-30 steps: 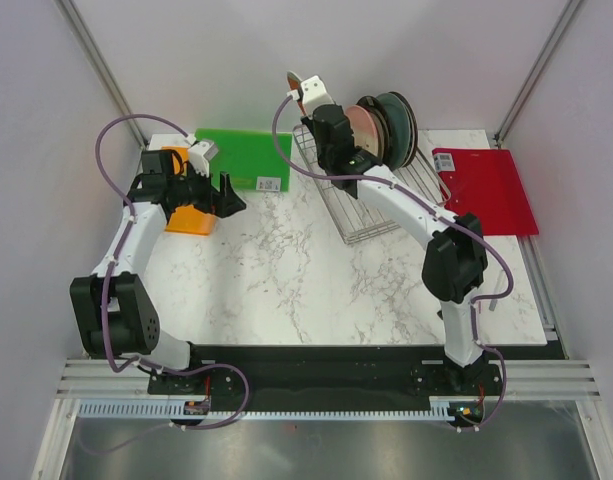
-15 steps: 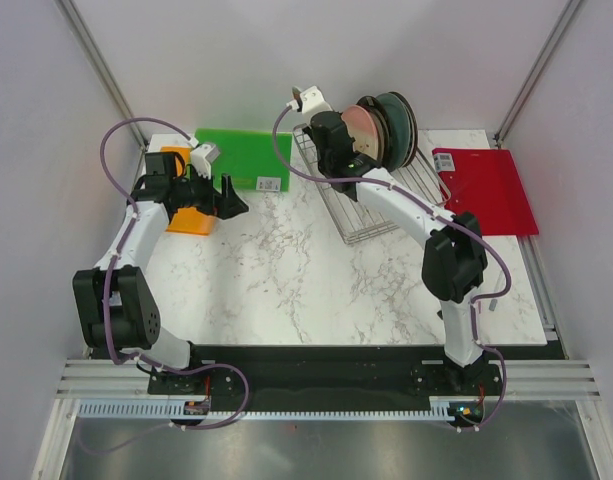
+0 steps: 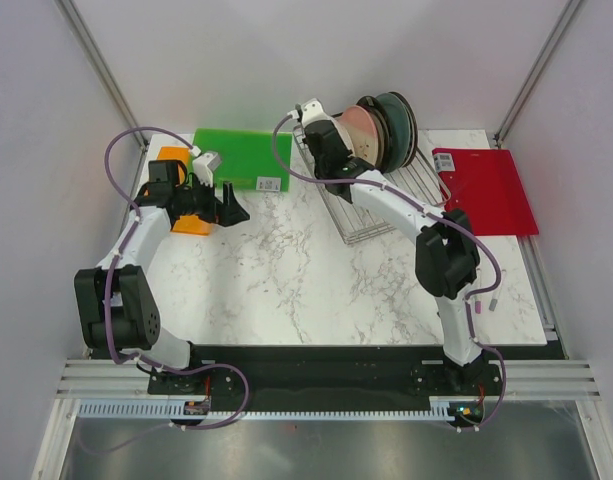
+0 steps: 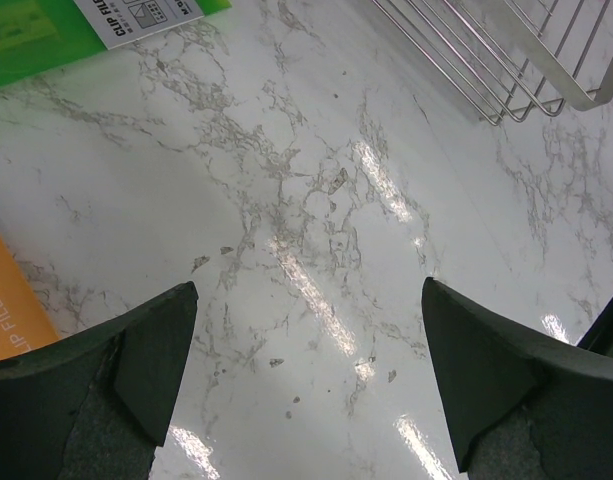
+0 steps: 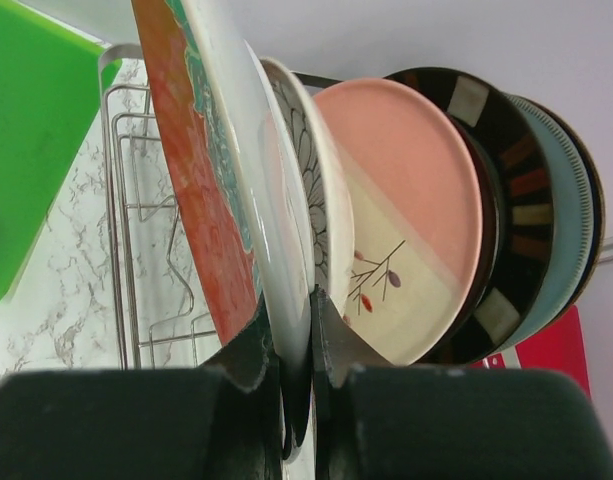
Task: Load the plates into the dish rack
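Note:
My right gripper [image 5: 294,335] is shut on the rim of the red plate with teal flowers [image 5: 201,200], holding it upright on edge over the dish rack [image 5: 136,220]. Just behind it stand the petal-pattern plate [image 5: 311,190] and the pink-cream sprig plate [image 5: 406,230], then a dark plate with coloured blocks [image 5: 496,200] and a bluish one [image 5: 566,190]. From above, the right gripper [image 3: 321,128] is at the left end of the row of plates [image 3: 386,128] in the rack [image 3: 371,215]. My left gripper [image 3: 229,200] is open over bare marble, its fingers [image 4: 146,350] wide apart.
A green board [image 3: 241,155] lies at the back left of the table and an orange board [image 3: 181,195] lies under the left arm. A red board [image 3: 486,190] lies right of the rack. The rack's near corner [image 4: 526,70] shows in the left wrist view.
The right gripper has come down and nearer with the red plate, closer to the row of plates in the rack. The left arm has shifted slightly; its gripper stays open.

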Tool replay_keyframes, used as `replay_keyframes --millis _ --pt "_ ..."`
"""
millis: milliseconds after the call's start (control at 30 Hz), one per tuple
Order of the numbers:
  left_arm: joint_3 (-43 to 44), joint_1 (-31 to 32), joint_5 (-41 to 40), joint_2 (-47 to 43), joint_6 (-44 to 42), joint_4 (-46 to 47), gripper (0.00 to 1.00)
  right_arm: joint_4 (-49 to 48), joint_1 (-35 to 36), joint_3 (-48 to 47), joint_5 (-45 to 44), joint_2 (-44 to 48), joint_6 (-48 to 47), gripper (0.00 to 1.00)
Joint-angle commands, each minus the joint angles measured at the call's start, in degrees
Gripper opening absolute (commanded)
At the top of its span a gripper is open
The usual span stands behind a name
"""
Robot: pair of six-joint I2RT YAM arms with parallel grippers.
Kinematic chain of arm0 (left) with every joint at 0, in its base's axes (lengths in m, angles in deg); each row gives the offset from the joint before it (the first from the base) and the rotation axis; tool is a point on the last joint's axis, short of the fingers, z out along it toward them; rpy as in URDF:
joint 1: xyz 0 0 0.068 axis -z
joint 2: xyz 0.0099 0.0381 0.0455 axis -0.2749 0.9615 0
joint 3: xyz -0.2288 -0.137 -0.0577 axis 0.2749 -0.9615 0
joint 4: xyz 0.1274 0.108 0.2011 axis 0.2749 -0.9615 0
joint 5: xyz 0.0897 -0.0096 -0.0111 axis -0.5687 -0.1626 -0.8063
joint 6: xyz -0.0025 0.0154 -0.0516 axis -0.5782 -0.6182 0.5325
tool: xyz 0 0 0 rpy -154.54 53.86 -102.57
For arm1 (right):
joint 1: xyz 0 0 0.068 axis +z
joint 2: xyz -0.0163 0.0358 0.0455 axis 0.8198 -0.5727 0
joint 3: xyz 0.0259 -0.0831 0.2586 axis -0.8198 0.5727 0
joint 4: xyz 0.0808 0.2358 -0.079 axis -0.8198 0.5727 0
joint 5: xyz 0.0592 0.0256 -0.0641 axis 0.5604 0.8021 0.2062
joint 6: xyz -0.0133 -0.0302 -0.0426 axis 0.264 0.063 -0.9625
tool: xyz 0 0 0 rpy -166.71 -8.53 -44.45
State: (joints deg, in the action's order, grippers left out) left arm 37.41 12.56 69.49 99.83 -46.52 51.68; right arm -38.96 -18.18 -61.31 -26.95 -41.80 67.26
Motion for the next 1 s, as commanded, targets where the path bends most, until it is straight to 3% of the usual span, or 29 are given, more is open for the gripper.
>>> replay_keyframes --millis 0,567,667,733,967 --pt "-0.3 -0.1 1.2 -2.2 1.4 2.2 1.00 -7.2 -0.3 -4.5 -3.5 1.8 2.6 0.00" --pt "-0.5 0.0 1.6 -1.2 1.4 2.3 1.00 -2.3 -0.3 -3.6 -4.3 -1.0 7.7 0.00" --pt "-0.4 -0.1 1.7 -1.2 1.6 2.3 1.00 -2.3 -0.6 -5.0 -4.7 -2.6 7.2 0.13" --pt "-0.3 0.0 1.6 -1.4 1.6 2.3 1.00 -2.1 -0.6 -5.9 -5.0 -3.5 7.0 0.14" --pt "-0.7 -0.1 1.7 -1.6 1.8 2.4 1.00 -2.9 -1.2 -6.1 -5.7 -3.5 6.5 0.34"
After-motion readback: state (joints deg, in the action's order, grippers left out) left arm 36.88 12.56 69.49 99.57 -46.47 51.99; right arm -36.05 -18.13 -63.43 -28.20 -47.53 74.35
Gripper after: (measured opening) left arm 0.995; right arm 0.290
